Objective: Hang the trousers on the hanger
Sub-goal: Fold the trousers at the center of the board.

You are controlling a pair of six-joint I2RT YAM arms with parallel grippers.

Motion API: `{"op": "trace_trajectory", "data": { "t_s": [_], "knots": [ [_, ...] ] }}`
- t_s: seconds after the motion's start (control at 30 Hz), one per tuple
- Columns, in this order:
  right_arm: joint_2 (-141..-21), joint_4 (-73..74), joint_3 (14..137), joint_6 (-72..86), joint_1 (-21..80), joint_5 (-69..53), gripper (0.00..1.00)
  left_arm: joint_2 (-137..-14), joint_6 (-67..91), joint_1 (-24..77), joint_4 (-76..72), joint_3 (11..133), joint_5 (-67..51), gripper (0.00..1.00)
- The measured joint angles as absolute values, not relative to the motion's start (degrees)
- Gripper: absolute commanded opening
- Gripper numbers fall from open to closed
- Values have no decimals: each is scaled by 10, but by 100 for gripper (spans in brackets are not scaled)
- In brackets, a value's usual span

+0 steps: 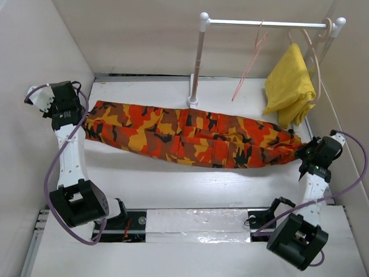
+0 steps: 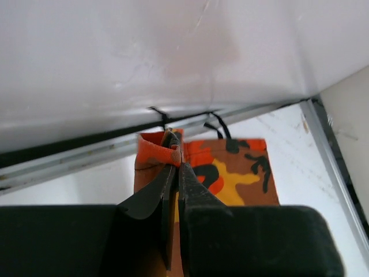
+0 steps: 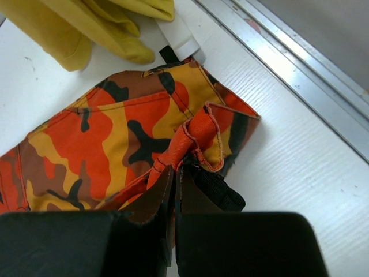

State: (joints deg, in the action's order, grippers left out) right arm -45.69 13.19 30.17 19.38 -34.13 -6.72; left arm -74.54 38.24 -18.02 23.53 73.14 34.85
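The camouflage trousers (image 1: 190,134) are held stretched above the table between my two grippers. My left gripper (image 1: 76,118) is shut on the trouser leg hem (image 2: 158,149) at the left end, close to the left wall. My right gripper (image 1: 304,151) is shut on the waistband (image 3: 187,138) at the right end. The pink wire hanger (image 1: 251,57) hangs from the rail (image 1: 265,23) at the back, above and behind the trousers.
A yellow garment (image 1: 290,86) hangs on a pale hanger (image 1: 316,55) at the rail's right end; it also shows in the right wrist view (image 3: 98,26). The rail's white post (image 1: 198,60) stands behind the trousers. Walls close in left, right and back.
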Motion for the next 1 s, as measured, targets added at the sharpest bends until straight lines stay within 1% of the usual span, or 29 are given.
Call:
{"op": "trace_trajectory", "data": {
  "t_s": [0.1, 0.3, 0.5, 0.77, 0.9, 1.0],
  "knots": [
    [-502, 94, 302, 209, -344, -82, 0, -760, 364, -181, 215, 750, 359, 0],
    [-568, 48, 323, 230, -344, -91, 0, -794, 341, -181, 171, 750, 356, 0],
    [-648, 9, 361, 256, -332, -89, 0, -871, 334, -180, 147, 750, 356, 0],
    [-743, -22, 420, 276, -246, -19, 0, -971, 308, -173, 139, 807, 357, 0],
    [-802, -22, 456, 279, -232, 9, 0, -1003, 294, -161, 109, 837, 358, 0],
    [-821, -26, 463, 280, -232, 22, 0, -1019, 292, -157, 91, 851, 351, 0]
  ]
}}
